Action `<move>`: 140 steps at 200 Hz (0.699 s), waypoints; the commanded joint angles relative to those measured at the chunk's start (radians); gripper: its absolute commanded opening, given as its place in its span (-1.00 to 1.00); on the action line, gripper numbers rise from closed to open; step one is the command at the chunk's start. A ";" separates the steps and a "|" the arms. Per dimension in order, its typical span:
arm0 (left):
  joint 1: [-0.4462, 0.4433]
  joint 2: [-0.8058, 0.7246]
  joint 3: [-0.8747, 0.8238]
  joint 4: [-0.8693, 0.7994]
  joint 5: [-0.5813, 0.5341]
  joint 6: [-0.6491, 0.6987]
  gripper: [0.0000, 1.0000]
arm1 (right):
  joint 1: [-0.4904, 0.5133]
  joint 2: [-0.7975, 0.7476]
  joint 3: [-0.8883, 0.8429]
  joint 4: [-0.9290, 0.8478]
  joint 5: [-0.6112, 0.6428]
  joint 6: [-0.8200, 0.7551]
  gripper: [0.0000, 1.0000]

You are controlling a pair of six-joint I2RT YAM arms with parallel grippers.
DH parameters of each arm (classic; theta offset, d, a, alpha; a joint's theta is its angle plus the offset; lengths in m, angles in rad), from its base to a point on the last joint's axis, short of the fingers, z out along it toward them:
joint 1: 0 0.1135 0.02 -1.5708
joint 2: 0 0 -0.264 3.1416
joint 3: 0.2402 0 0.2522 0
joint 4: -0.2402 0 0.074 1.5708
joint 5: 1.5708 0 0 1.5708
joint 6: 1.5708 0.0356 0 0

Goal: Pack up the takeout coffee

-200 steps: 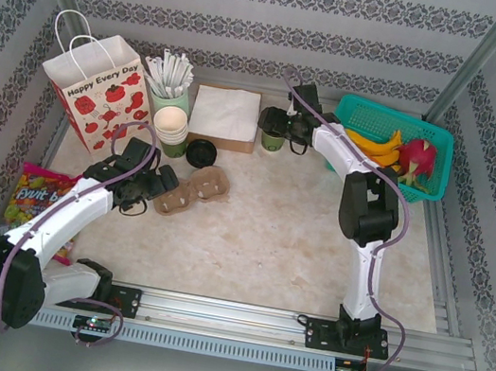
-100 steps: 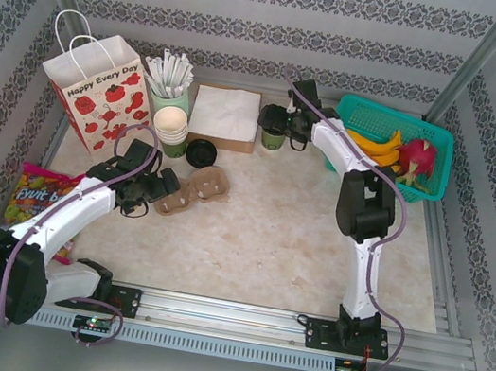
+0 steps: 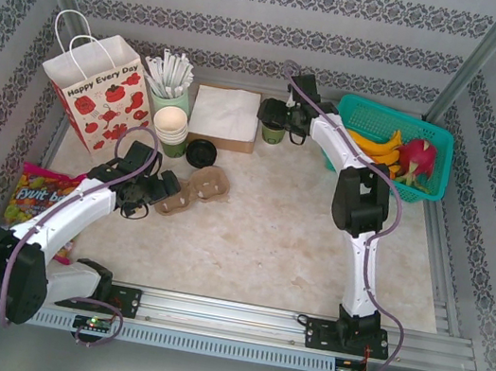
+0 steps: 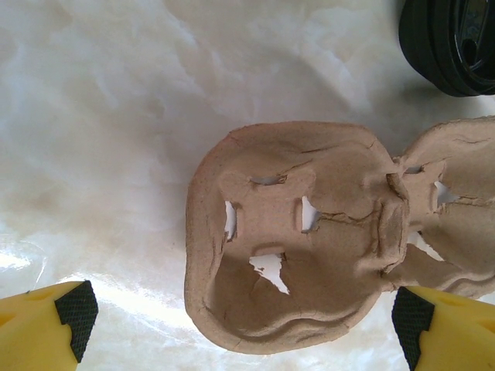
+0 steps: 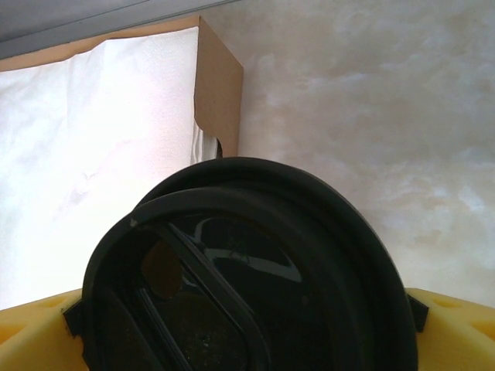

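Note:
The takeout coffee (image 3: pixel 272 133), a small olive-green cup with a black lid, stands at the back of the table beside the napkin box. My right gripper (image 3: pixel 279 119) is open with a finger on each side of the cup; whether the pads touch it is unclear. Seen from the right wrist, the black lid (image 5: pixel 247 270) sits between the yellow fingers (image 5: pixel 35 336), with my right gripper (image 5: pixel 246 328) straddling it. My left gripper (image 3: pixel 167 189) is open around the near end of a brown pulp cup carrier (image 3: pixel 198 186). The carrier (image 4: pixel 302 232) lies empty between the left gripper (image 4: pixel 244 328) fingertips.
A white paper bag with red print (image 3: pixel 92 86) stands back left, with a green holder of white sticks (image 3: pixel 172 81), stacked cups (image 3: pixel 171 129) and black lids (image 3: pixel 202 152) next to it. A napkin box (image 3: pixel 225 114) is beside the coffee. A teal fruit basket (image 3: pixel 365 120) sits back right.
My right arm has pushed a little toward the back left, so the coffee now sits deeper between its fingers, and the cup has shifted slightly. The left arm has barely moved.

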 commanded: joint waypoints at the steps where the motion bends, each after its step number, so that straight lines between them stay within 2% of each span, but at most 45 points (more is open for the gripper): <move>1: 0.016 0.000 -0.010 0.012 0.008 -0.017 0.99 | -0.014 -0.018 0.015 -0.070 0.026 -0.042 0.93; 140: 0.017 0.000 -0.015 0.013 0.014 -0.012 0.99 | -0.035 -0.060 0.037 -0.083 0.021 -0.051 0.96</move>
